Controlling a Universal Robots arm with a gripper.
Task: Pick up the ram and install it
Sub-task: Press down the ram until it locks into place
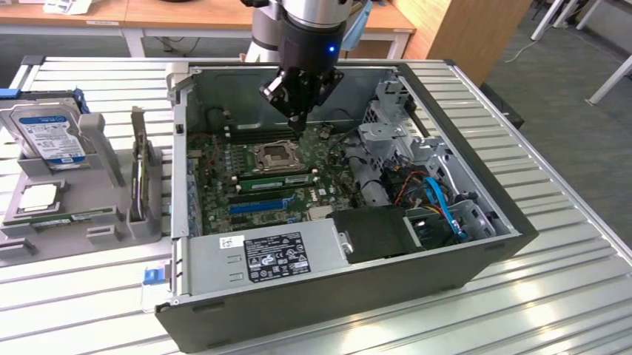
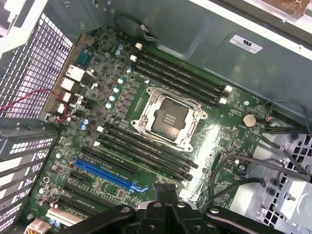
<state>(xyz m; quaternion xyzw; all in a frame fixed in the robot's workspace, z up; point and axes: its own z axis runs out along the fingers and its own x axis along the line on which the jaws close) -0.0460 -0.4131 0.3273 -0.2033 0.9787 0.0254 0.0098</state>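
- In the middle of the slatted metal surface (image 1: 553, 296), an open computer case (image 1: 326, 310) lay on its side, its power supply (image 1: 266, 255) closest to the exterior view.
- Left of the case in the exterior view, a grey holder (image 1: 111, 231) carried what looked like the ram (image 1: 71, 217), a thin green stick lying flat, just beside a square silver processor chip (image 1: 38, 197). It sat well apart from the tool and nothing gripped it.
- Further in, the motherboard showed a blue expansion slot (image 1: 262, 205) (image 2: 105, 174) and then the processor socket (image 1: 277, 157) (image 2: 168, 118), with black memory slots on either side of it.
- Above the far memory slots (image 1: 262, 134) (image 2: 180, 73), the tool (image 1: 296, 124) (image 2: 165, 197) hung inside the case with its fingers pressed together and, as far as could be seen, nothing between them.
- I judged the pick to be not yet made, with the arm over the install site rather than over the holder.
- A grasp would call for parted fingers, lined up across the stick's thin faces, and a level lift out of the holder.
- Farthest back on the holder stood a hard drive (image 1: 47, 133).
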